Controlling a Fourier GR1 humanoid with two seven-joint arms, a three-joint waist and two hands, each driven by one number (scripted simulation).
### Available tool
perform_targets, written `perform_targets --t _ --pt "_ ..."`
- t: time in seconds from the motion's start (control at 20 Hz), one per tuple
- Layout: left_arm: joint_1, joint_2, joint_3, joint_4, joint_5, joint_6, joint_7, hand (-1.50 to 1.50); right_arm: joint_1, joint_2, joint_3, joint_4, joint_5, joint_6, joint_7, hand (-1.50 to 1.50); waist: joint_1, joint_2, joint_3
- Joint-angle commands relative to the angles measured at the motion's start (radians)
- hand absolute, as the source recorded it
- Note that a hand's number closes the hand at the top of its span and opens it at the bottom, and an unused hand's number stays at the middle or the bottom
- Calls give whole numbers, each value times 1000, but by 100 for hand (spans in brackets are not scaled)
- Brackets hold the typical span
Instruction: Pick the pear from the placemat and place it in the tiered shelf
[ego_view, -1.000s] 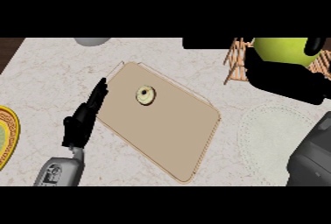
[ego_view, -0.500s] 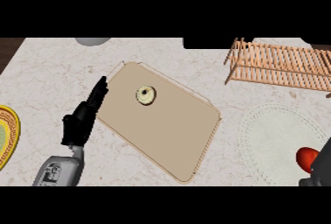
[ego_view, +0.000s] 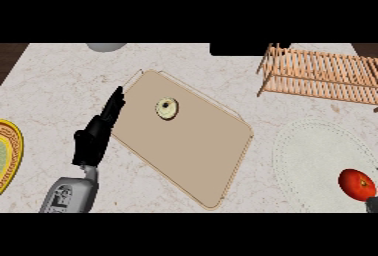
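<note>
A red round fruit (ego_view: 356, 183) lies on the lower right part of a white round placemat with a stitched border (ego_view: 314, 150), close to the view's right edge. It looks red and rounded rather than pear-like. Touching or just below it, a dark sliver at the right edge appears to be the right hand (ego_view: 373, 205); too little shows to tell whether it is open or closed, or whether it grips the fruit. The wooden slatted tiered shelf (ego_view: 317, 75) stands at the upper right, beyond the placemat and well apart from the fruit. A tan rectangular board with rounded corners (ego_view: 192, 150) lies diagonally across the middle of the pale marbled bench (ego_view: 59, 80), carrying a small pale round item (ego_view: 167, 108) near its upper end. The left hand (ego_view: 94, 137) rests at the board's left edge, its fingers (ego_view: 116, 102) straight and open, pointing up the view and holding nothing, with its grey forearm (ego_view: 70, 195) entering from below. A yellow-rimmed plate (ego_view: 7, 150) is cut by the left edge. A grey rounded object (ego_view: 107, 47) shows at the top.
</note>
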Motion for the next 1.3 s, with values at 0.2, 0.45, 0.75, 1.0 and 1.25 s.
perform_targets --t 0.2,0.45,0.75,1.0,1.25 --pt "-45 -5 17 -6 0 1 47 0 40 -61 44 168 78 -147 -122 150 1 1 0" --pt "-18 -6 14 46 -19 -7 -36 0 11 -78 -12 315 20 -287 -242 150 2 2 0" --pt "38 29 27 -5 20 -58 -42 0 27 -51 -176 420 -143 -562 -362 150 18 7 2" --pt "-16 14 52 29 14 -34 -33 0 69 -68 -201 478 -235 -611 -470 150 1 2 1" --pt "-16 -6 30 38 0 -39 -24 0 -12 -96 -181 609 -259 -641 -510 150 4 1 0"
